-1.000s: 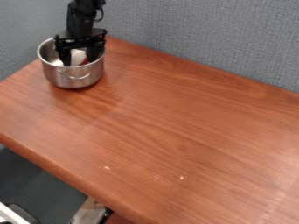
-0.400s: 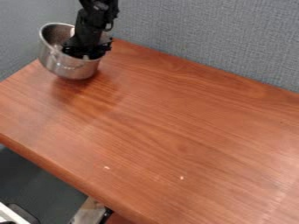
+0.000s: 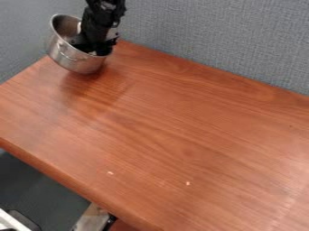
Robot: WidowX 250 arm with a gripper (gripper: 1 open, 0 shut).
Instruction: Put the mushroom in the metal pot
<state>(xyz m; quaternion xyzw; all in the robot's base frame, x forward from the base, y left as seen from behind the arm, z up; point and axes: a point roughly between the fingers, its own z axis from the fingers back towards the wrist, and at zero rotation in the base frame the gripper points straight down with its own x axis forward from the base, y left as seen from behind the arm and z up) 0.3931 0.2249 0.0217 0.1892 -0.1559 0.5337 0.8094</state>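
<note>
End effector [image 3: 89, 47] clamps the tilted metal pot's [image 3: 70, 60] rim — mushroom unseen.

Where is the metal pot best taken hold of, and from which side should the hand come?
Probably by the rim on its right side, coming from above. The metal pot is open at the top and its wall is thin enough to pinch, one finger inside and one outside; the round body looks too wide. It seems tilted, at the table's far left corner. The hand is at that side.
</note>
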